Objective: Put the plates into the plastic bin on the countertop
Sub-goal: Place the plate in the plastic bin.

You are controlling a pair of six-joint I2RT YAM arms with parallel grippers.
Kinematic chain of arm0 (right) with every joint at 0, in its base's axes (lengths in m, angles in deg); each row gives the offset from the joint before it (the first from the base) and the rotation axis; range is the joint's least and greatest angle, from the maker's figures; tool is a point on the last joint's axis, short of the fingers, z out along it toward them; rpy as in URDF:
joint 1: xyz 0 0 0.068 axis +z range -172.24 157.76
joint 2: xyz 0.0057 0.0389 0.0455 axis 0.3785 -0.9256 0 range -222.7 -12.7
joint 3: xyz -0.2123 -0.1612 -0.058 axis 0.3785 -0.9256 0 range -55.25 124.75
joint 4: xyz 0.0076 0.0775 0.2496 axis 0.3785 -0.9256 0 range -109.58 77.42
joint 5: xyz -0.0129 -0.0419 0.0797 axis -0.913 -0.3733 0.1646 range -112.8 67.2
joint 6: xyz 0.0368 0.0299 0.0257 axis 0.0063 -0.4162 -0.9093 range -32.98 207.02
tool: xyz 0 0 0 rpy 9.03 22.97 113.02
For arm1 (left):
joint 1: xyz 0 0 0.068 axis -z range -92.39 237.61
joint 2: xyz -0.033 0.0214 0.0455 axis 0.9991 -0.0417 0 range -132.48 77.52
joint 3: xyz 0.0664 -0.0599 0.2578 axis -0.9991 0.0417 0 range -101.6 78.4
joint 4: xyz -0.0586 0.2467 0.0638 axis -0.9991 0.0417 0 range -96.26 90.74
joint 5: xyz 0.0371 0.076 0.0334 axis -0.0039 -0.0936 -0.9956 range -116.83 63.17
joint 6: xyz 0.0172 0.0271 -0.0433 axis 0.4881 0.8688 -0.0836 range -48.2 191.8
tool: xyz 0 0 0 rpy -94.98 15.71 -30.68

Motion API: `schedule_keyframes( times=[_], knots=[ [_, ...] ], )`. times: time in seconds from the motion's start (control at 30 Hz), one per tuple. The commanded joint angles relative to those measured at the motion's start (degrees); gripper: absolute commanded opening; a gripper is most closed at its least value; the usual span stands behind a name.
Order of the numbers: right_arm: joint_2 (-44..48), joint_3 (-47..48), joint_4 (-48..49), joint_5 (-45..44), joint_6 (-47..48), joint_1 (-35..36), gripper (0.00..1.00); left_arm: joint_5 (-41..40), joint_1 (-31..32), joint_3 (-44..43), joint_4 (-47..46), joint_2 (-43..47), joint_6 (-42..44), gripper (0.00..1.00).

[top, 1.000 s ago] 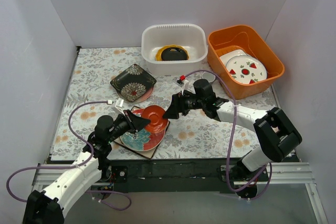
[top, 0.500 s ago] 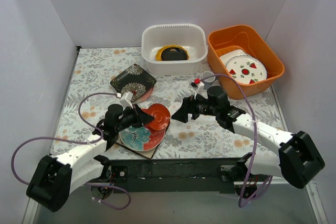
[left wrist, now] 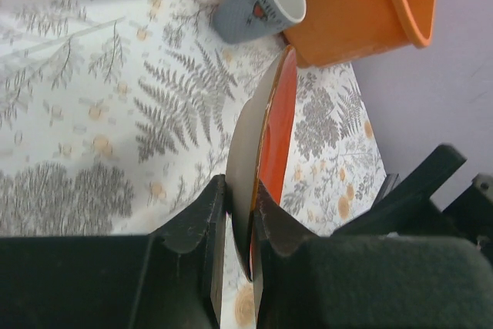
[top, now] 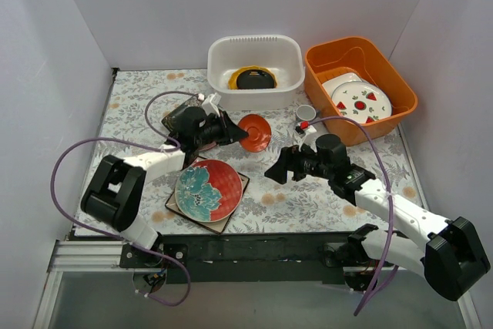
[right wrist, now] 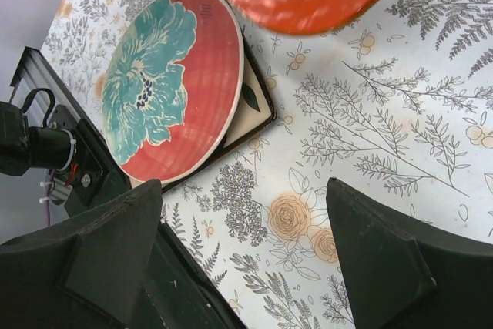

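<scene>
The left end effector [top: 231, 130] pinches the rim of the red plate [top: 255, 132], which is held on edge, tilted, above the bench [top: 131, 113]. The white bin [top: 289, 55] stands at 12 o'clock of that plate, with a strip of bare bench before its front wall. Inside lie a yellow-orange plate [top: 235, 80] and a dark brown plate [top: 256, 78]. A small cup [top: 306, 112] stands at 3 o'clock of the held plate, just beside the orange tub [top: 323, 90]. The right end effector [top: 279, 171] hangs spread wide at 5 o'clock, apart from the plate. At 7 o'clock, near the bench's front edge, a teal-flowered round plate [top: 208, 190] rests on a cream square plate [right wrist: 253, 102].
</scene>
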Motion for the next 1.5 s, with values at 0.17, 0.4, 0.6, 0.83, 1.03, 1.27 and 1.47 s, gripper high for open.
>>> schedule_keyframes(
  times=[0.17, 0.4, 0.6, 0.83, 1.03, 1.27, 1.47],
  knots=[
    [0.0, -0.8, 0.6, -0.2, 0.6, -0.5, 0.94, 3.0, 0.3, -22.2, 5.6, -11.3, 3.6, 0.0],
    [-3.1, 0.4, 2.5, 2.2, 1.9, -0.7, 0.94, 0.0, 0.2, -40.9, 19.2, -19.3, 7.2, 0.0],
    [-6.6, 1.4, 3.6, 6.0, 2.8, -0.8, 0.94, -2.0, 0.2, -56.0, 26.2, -27.3, 8.9, 0.0],
    [-7.0, 0.3, 5.2, 7.6, 3.3, -0.9, 0.94, -3.9, -0.3, -73.0, 32.7, -36.7, 9.1, 0.0],
    [-4.8, -1.3, 5.8, 9.2, 2.5, -1.0, 0.94, -6.3, -1.2, -78.1, 31.5, -40.2, 7.2, 0.0],
    [-1.5, -3.7, 5.9, 9.2, 2.0, -1.1, 0.94, -9.5, -2.2, -76.8, 26.2, -41.1, 5.9, 0.0],
    [1.3, -4.5, 3.9, 7.9, 1.8, -1.1, 0.94, -13.3, -3.1, -80.1, 24.2, -44.1, 5.9, 0.0]
  ],
)
